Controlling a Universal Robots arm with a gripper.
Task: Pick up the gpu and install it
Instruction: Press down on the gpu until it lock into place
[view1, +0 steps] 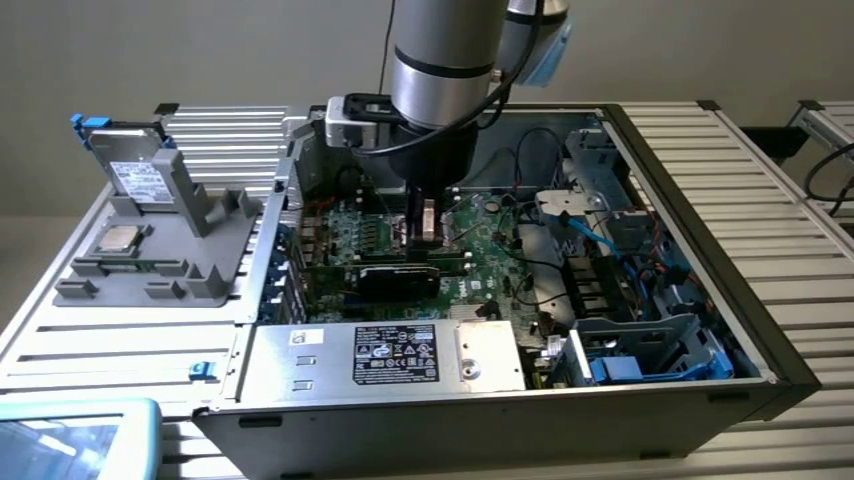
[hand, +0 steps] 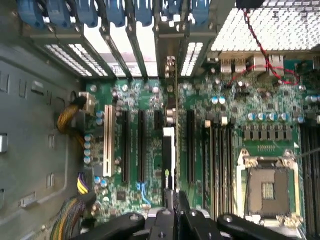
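Note:
The gpu shows edge-on in the wrist view as a thin green board standing over a black expansion slot, its silver bracket end toward the case's rear openings. My gripper is shut on its near end. In the exterior view my gripper reaches down into the open computer case, and the gpu is a dark card with a black cooler, upright on the green motherboard just below the fingers. I cannot tell whether the card is fully seated in the slot.
Other black slots and an empty CPU socket flank the card. Blue slot clips line the rear. A power supply sits at the case front, and cables at the exterior view's right. A grey stand holds a silver drive.

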